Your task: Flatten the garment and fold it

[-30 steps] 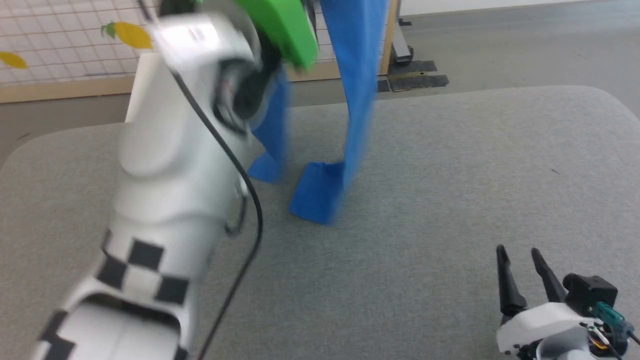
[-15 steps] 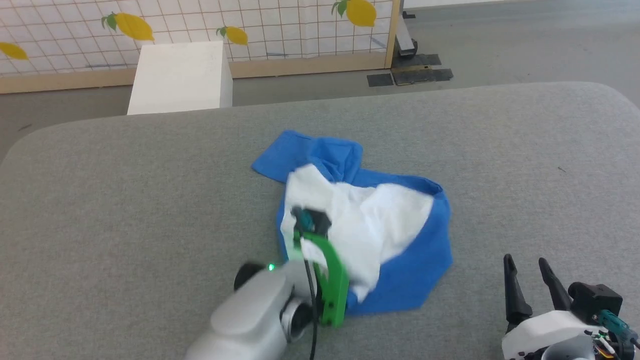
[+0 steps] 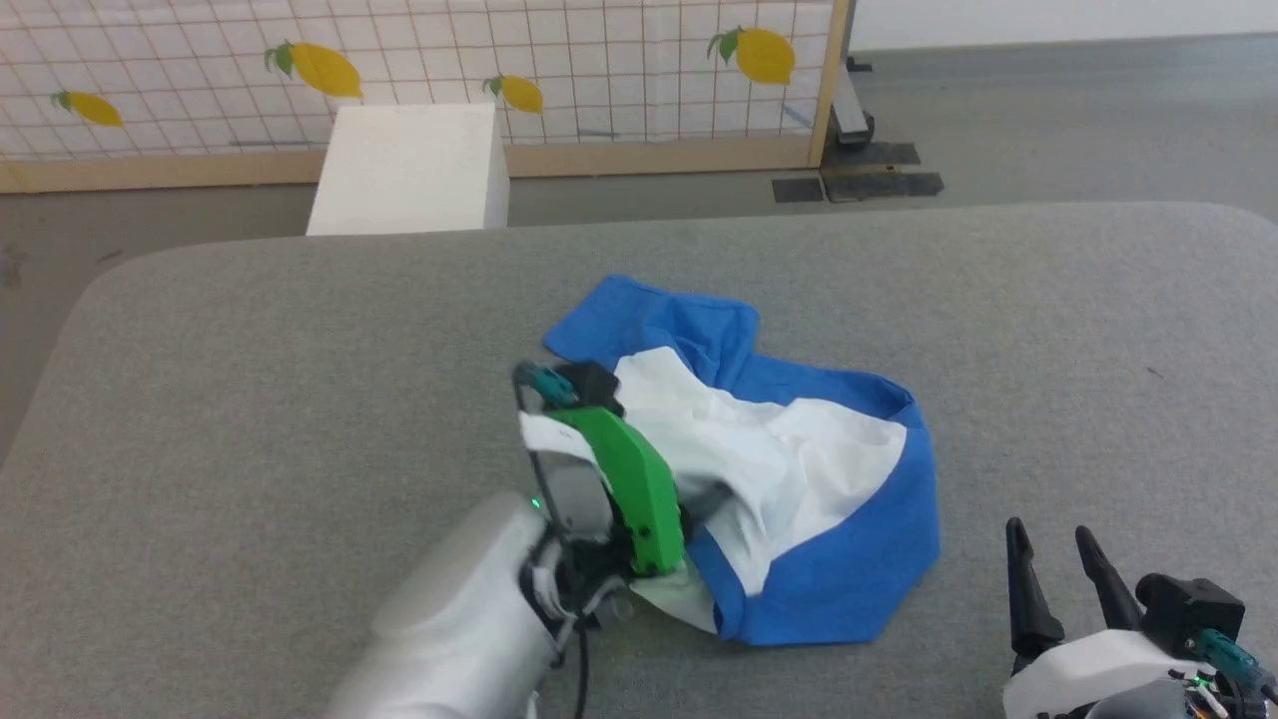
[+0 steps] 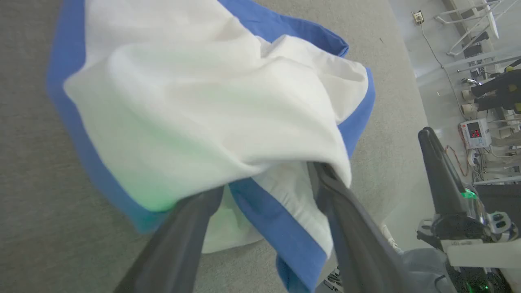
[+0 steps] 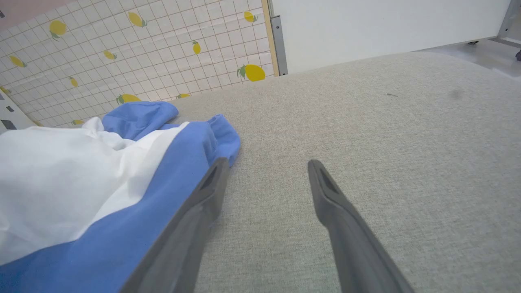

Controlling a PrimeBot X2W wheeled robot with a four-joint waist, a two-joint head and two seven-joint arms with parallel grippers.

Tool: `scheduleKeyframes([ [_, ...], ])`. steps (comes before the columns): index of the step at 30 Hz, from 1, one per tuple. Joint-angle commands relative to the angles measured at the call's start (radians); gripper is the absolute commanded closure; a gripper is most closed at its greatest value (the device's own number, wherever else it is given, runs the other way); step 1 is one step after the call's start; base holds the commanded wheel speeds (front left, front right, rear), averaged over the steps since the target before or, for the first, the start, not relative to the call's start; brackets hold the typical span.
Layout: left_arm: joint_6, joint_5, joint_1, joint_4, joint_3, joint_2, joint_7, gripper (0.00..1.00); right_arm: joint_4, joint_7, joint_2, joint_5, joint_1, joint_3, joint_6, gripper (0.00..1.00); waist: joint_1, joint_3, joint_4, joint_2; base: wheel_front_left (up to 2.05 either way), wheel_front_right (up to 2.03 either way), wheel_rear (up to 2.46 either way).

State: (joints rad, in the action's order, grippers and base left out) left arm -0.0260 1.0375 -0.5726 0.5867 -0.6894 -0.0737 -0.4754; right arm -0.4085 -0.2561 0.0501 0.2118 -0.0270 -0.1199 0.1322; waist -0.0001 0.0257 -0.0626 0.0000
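Over the spread fingertips of my left hand [image 4: 266, 179] drapes the crumpled garment [image 3: 799, 469]; my right hand [image 3: 1048, 529], fingers apart too, sits near its blue edge

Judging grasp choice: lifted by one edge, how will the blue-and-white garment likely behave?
Probably floppy: the garment lies bunched in soft folds, so it would likely sag from a held edge. Likely light: the thin cloth drapes over the left fingers. Pushed, it would probably wrinkle rather than slide on the textured grey table.
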Motion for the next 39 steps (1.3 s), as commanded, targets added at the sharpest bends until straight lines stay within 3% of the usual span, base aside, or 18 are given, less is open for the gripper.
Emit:
scheduleKeyframes([
  [1, -0.012, 0.003, -0.013, -0.03, 0.02, -0.03, 0.013, 0.0, 0.003, -0.006, 0.0, 0.001, 0.013, -0.002, -0.002, 0.0, 0.0001, -0.025, 0.02, 0.0, 0.0, 0.0, 0.0],
  [8, -0.073, 0.044, 0.016, -0.236, 0.17, -0.118, 0.118, 0.0, 0.019, -0.006, 0.0, 0.001, 0.024, -0.026, -0.002, 0.0, 0.0001, -0.066, 0.055, 0.0, 0.0, 0.0, 0.0],
  [9, -0.095, 0.021, 0.032, -0.284, 0.213, -0.153, 0.19, 0.0, 0.023, -0.006, 0.0, 0.002, 0.026, -0.029, -0.002, 0.0, 0.0001, -0.073, 0.063, 0.0, 0.0, 0.0, 0.0],
  [14, -0.134, -0.041, 0.113, -0.366, 0.342, -0.208, 0.445, 0.0, 0.037, -0.006, 0.0, 0.001, 0.027, -0.035, -0.002, 0.0, 0.0001, -0.082, 0.076, 0.0, 0.0, 0.0, 0.0],
  [21, -0.156, -0.23, 0.235, -0.417, 0.349, -0.3, 0.684, 0.0, 0.065, -0.002, 0.0, -0.006, 0.032, -0.04, -0.002, 0.0, 0.0001, -0.084, 0.085, 0.0, 0.0, 0.0, 0.0],
  [27, -0.162, -0.404, 0.318, -0.438, 0.305, -0.335, 0.733, 0.0, 0.1, 0.041, 0.0, -0.031, 0.032, -0.027, -0.002, 0.0, 0.0001, -0.069, 0.081, 0.0, 0.0, 0.0, 0.0],
  [32, -0.153, -0.458, 0.376, -0.449, 0.318, -0.319, 0.736, 0.0, 0.126, 0.155, 0.0, -0.05, 0.021, -0.016, -0.002, 0.0, 0.0001, -0.044, 0.074, 0.0, 0.0, 0.0, 0.0],
  [39, -0.139, -0.503, 0.452, -0.483, 0.382, -0.248, 0.737, 0.0, 0.099, 0.552, 0.003, -0.127, -0.057, 0.014, -0.002, 0.0, 0.0001, -0.012, 0.076, 0.0, 0.0, 0.0, 0.0],
])
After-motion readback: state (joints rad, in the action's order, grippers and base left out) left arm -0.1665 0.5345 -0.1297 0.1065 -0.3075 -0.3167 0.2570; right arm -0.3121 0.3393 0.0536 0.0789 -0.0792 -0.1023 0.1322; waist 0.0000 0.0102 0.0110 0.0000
